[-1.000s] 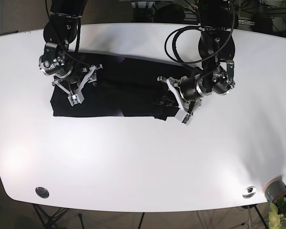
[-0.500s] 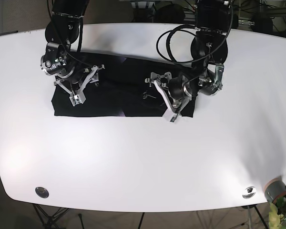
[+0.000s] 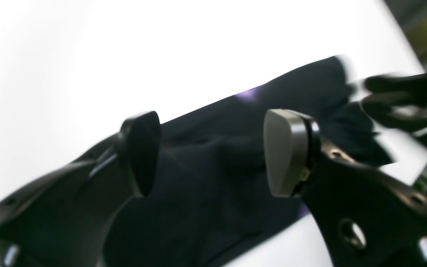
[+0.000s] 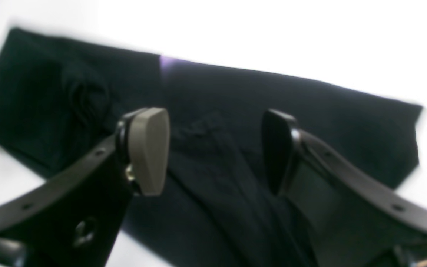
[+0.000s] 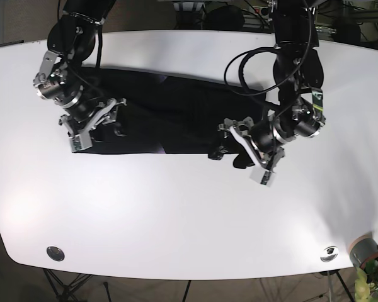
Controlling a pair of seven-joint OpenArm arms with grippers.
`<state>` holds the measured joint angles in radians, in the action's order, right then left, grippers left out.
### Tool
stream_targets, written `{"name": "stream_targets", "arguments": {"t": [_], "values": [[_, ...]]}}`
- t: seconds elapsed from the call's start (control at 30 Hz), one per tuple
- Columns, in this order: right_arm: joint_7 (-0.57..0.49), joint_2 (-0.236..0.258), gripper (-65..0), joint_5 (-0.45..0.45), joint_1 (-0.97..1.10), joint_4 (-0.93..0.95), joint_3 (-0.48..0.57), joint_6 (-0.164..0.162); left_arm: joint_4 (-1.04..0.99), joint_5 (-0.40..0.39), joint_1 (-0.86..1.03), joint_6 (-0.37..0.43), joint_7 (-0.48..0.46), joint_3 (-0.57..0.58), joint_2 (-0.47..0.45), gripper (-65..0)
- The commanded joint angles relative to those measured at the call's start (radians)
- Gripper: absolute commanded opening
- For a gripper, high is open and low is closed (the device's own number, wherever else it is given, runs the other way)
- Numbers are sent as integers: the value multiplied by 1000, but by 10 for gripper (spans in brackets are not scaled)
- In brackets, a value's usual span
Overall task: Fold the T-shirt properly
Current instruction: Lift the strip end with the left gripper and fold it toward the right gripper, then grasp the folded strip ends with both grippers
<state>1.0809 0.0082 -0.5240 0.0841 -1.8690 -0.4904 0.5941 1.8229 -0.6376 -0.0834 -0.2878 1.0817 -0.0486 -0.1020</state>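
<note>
The black T-shirt (image 5: 170,113) lies as a wide flat band across the far half of the white table (image 5: 176,214). My left gripper (image 5: 244,156) hovers open over the shirt's right front corner. In the left wrist view the left gripper (image 3: 213,152) has only black cloth (image 3: 291,92) showing below the gap between its fingers. My right gripper (image 5: 93,126) stands open over the shirt's left end. In the right wrist view the right gripper (image 4: 213,148) frames the dark fabric (image 4: 310,107), which shows small wrinkles. Neither gripper holds cloth.
Two round metal inserts (image 5: 55,253) (image 5: 329,253) sit near the table's front edge. A grey pot with a green plant (image 5: 367,251) stands off the front right corner. Cables (image 5: 239,63) loop from the left arm above the shirt.
The left arm has swung from the shirt's middle toward the front right. The right arm has risen. The left gripper has opened, and the right remains open.
</note>
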Motion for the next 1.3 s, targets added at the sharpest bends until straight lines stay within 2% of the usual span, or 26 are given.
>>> {"name": "stream_targets", "arguments": {"t": [0.0, 0.1, 0.3, 0.4, 0.5, 0.63, 0.73, 0.93, 1.07, 1.13, 1.27], "values": [[22, 16, -273, -109, -30, -11, -75, -4, 16, -23, -16, -4, -18, -26, -31, -253], [61, 25, -273, -195, -36, 19, -162, -6, -4, -20, -14, -4, -18, -40, -57, -253], [72, 80, -274, -233, -34, 144, -251, -10, -137, -20, -22, -4, -39, -35, -75, -253], [72, 106, -274, -270, -34, 242, -288, -10, -236, -18, -32, -9, -145, 6, -78, -253], [72, 134, -277, -302, -34, 309, -299, -12, -314, -18, -45, -51, -223, 69, -106, -253], [72, 146, -277, -307, -33, 355, -305, -12, -424, -18, -72, -89, -332, 141, -120, -253], [69, 146, -277, -293, -31, 358, -305, -12, -469, -18, -91, -97, -349, 149, -121, -253], [69, 141, -277, -236, -31, 358, -305, -12, -414, -24, -88, -104, -347, 99, -140, -254], [69, 140, -277, -227, -31, 362, -301, -12, -259, -26, -60, -104, -346, 34, -150, -254], [69, 138, -277, -233, -30, 389, -299, -12, -157, -26, -6, -104, -346, -33, -153, -254], [69, 135, -277, -230, -31, 446, -298, -12, -82, -24, 49, -106, -346, -83, -152, -254]]}}
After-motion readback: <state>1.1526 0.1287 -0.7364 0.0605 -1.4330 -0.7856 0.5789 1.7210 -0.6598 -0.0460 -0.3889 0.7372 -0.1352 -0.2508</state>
